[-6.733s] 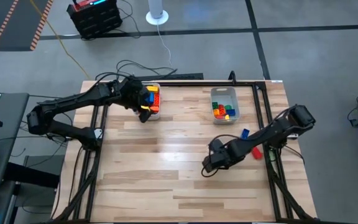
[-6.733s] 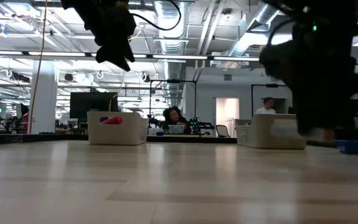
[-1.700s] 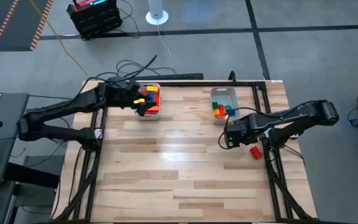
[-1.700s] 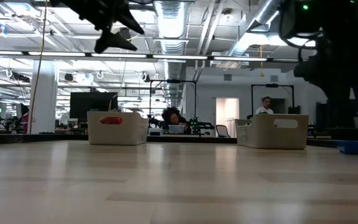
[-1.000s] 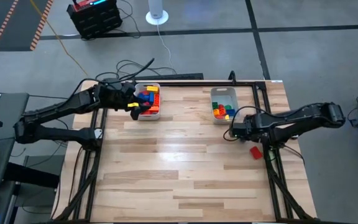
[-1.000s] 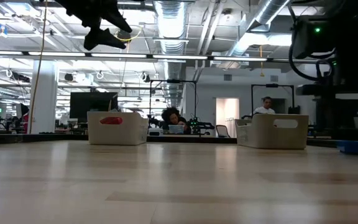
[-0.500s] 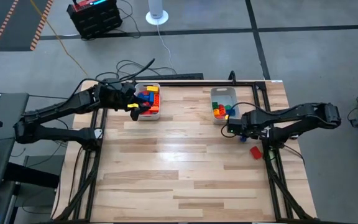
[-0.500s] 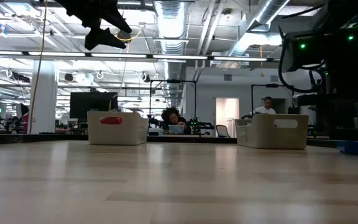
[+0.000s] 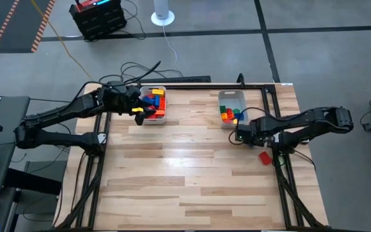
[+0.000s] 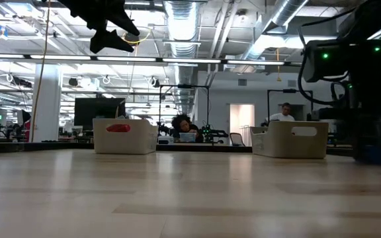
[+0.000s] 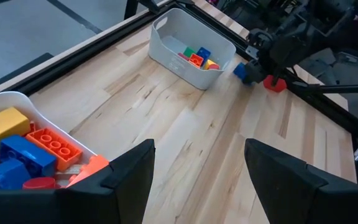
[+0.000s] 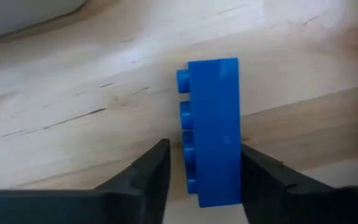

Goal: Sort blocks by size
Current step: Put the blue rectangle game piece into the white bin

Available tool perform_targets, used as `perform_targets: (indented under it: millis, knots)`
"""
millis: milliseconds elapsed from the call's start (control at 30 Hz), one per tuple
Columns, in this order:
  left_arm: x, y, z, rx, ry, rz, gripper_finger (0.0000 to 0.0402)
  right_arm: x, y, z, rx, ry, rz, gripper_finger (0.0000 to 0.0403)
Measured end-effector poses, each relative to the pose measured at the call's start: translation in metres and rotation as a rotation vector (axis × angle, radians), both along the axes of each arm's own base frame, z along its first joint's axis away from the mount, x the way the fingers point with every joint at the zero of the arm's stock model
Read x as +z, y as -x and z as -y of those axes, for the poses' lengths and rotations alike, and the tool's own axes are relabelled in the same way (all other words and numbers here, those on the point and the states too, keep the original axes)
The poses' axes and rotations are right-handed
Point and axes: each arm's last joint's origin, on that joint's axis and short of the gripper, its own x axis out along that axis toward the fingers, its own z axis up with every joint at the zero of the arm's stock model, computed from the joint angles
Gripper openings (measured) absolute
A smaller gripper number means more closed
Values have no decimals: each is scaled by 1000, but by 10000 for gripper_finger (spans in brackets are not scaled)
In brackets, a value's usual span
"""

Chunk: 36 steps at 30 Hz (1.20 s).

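Right gripper (image 12: 201, 171) is down at the desk (image 9: 192, 167) just in front of the right bin (image 9: 232, 107), its fingers on either side of a blue brick (image 12: 213, 130) and closing in, though I cannot tell that they have clamped yet. That brick lies on its side on the wood, studs pointing sideways toward one finger, and a red brick (image 9: 265, 156) sits close by near the desk's right edge. Left gripper (image 11: 191, 180) hangs with its fingers spread and empty over the left bin (image 9: 161, 119), which holds the bigger red, blue, orange and yellow bricks; the right bin holds small ones. Hard moulded plastic like this should be light, rigid and a little slick, so it will not crush but could twist or pop out of a shallow pinch. Squeezing the flat back against the studded face, about mid-length, looks the safest hold. Bare pale planks give a smooth, level surface with dark rails at the edges, so a nudged brick would likely slide. Beyond the desk the low view shows a large open workspace with ceiling lights, monitors, and people seated far off.
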Motion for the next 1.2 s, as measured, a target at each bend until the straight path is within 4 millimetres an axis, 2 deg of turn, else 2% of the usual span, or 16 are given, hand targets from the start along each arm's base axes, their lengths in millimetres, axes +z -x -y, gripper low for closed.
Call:
perform_targets:
  millis: [200, 367, 533, 633, 767, 1033, 1200]
  knots:
    - [0, 0, 0, -2, -5, -1, 245, 0, -5, -3, 98, 14, 38, 114]
    - [0, -1, 1, -42, -17, -6, 245, 10, -29, -9, 261, 47, 239, 114]
    - [-7, -11, 2, -221, 13, -5, 245, 38, -64, -25, 575, 148, 517, 117]
    - [-11, -26, 3, -314, 52, 37, 245, 60, -83, -36, 741, 258, 712, 128]
    - [-12, -52, 8, -416, 52, 126, 245, 88, -99, -39, 791, 450, 895, 125]
    - [-18, -96, 27, -622, 78, 304, 245, 131, -114, -40, 887, 676, 1059, 122]
    - [-21, -116, 28, -569, 98, 400, 245, 154, -118, -41, 922, 783, 1096, 122]
